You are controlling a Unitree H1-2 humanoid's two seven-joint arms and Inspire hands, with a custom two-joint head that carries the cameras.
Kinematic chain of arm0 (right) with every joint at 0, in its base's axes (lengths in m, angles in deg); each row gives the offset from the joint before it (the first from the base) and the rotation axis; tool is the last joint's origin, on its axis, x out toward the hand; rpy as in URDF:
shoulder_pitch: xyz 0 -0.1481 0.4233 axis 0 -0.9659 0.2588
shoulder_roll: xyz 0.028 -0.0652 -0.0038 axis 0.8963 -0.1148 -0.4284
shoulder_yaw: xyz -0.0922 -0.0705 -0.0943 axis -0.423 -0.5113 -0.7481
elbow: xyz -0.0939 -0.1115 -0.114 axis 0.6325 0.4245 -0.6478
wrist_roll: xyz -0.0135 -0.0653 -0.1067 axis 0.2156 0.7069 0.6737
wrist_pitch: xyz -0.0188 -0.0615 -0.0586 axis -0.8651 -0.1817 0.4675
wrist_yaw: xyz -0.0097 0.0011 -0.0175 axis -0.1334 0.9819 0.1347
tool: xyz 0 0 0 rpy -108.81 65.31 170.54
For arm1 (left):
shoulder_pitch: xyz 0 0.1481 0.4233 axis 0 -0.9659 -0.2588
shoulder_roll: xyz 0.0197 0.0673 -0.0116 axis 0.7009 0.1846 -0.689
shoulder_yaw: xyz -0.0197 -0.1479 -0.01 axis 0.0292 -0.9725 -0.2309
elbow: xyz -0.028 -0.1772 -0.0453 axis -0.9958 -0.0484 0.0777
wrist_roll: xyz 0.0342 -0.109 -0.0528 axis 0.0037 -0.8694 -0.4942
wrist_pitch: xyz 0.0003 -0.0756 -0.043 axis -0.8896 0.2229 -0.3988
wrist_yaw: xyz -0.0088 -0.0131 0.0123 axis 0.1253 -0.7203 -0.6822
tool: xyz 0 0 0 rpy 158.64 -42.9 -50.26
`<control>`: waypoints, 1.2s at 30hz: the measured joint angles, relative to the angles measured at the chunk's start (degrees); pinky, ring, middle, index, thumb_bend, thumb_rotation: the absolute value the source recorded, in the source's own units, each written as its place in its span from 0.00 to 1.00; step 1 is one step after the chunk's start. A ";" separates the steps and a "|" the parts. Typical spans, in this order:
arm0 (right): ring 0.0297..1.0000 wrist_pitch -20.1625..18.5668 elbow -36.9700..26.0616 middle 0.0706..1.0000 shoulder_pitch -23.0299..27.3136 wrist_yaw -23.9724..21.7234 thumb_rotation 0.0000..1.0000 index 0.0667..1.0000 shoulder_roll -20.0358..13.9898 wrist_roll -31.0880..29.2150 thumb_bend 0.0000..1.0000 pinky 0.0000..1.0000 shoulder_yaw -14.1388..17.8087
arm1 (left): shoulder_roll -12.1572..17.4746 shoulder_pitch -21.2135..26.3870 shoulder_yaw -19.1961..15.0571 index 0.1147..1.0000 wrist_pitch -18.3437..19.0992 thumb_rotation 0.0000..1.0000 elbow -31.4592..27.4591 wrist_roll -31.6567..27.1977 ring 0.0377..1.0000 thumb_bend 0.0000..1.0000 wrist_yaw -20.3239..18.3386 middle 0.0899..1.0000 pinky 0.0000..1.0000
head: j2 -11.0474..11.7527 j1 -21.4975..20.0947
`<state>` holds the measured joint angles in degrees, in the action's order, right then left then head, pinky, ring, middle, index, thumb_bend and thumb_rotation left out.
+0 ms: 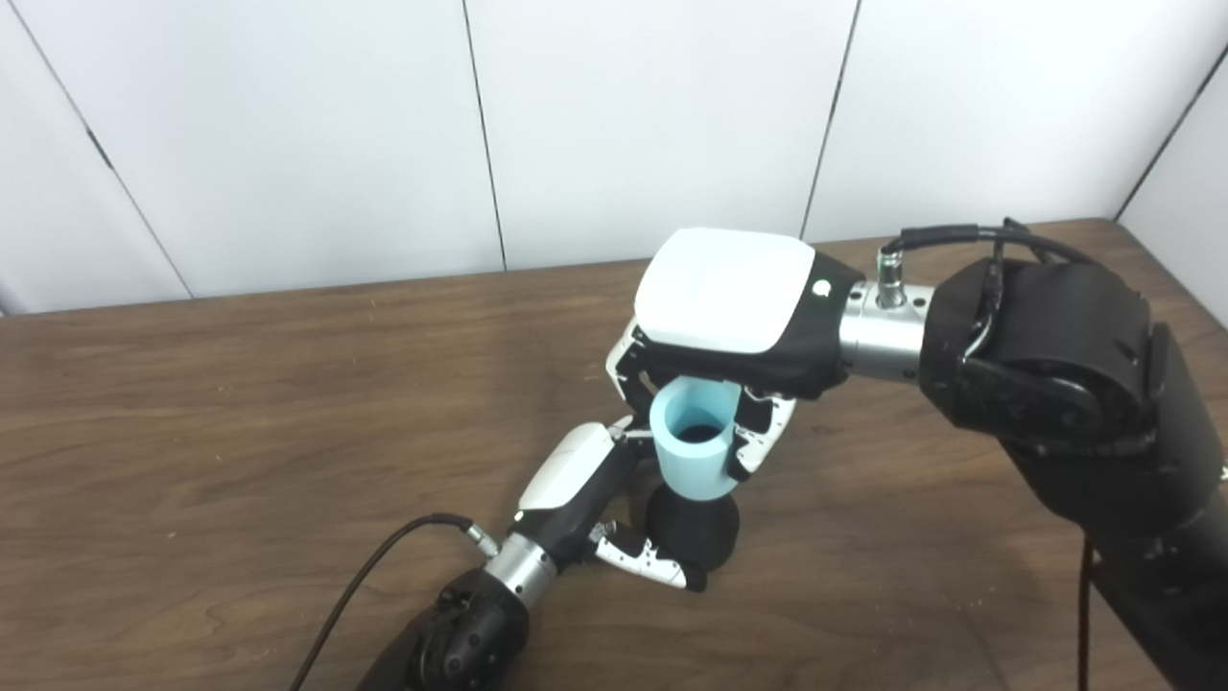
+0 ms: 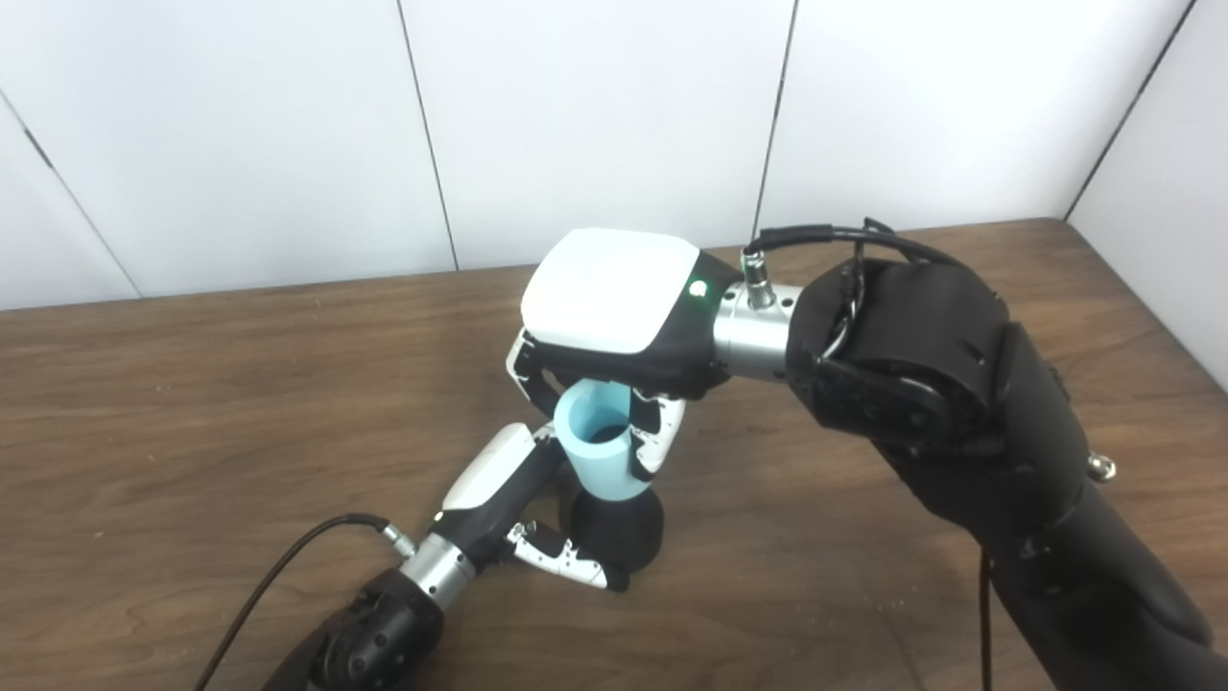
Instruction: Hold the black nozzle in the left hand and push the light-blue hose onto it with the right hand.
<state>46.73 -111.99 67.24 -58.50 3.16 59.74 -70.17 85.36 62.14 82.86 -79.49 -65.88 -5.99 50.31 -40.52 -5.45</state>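
The light-blue hose (image 1: 693,446), clasped by the right hand (image 1: 729,317), sits on the black nozzle (image 1: 693,526) gripped by the left hand (image 1: 585,489), probably needing a further downward push.

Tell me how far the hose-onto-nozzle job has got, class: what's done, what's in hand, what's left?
Done: the light-blue hose stands upright over the black nozzle, its lower end meeting the nozzle's top. In hand: the left hand steadies the nozzle on the table, and the right hand grips the hose from the side. Left: pressing it fully down; how deep it sits cannot be seen.

Wood table (image 1: 192,403) (white panel wall (image 1: 317,125))
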 measured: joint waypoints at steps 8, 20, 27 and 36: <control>0.39 0.37 0.05 0.49 -0.99 1.18 0.00 0.44 -0.45 -0.45 0.52 0.32 0.39 | 0.01 -0.09 0.00 0.37 0.01 0.00 -0.13 0.00 0.72 0.51 -0.13 0.50 0.97 | -0.18 -0.09; 0.37 -1.77 -0.04 0.43 -1.00 -0.33 0.00 0.47 -1.69 2.15 0.52 0.26 0.30 | -0.01 -0.08 0.12 0.37 0.00 0.00 -0.23 0.00 0.72 0.51 -0.35 0.50 0.99 | -0.26 -0.26; 0.37 -3.03 -0.26 0.44 -1.00 -1.03 0.00 0.47 -1.72 2.72 0.52 0.24 0.31 | -0.01 -0.08 0.19 0.37 0.00 0.00 -0.24 0.00 0.72 0.51 -0.39 0.50 0.99 | -0.44 -0.26; 0.37 -3.96 -0.89 0.45 -1.31 -1.42 0.00 0.47 -1.71 3.00 0.52 0.25 0.31 | -0.01 -0.10 0.26 0.37 0.00 0.00 -0.31 0.00 0.72 0.51 -0.44 0.50 0.98 | -0.62 -0.26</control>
<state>42.77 -112.87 65.93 -59.91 1.45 62.74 -69.86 85.35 62.04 83.12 -79.49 -66.18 -5.99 49.87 -41.13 -5.71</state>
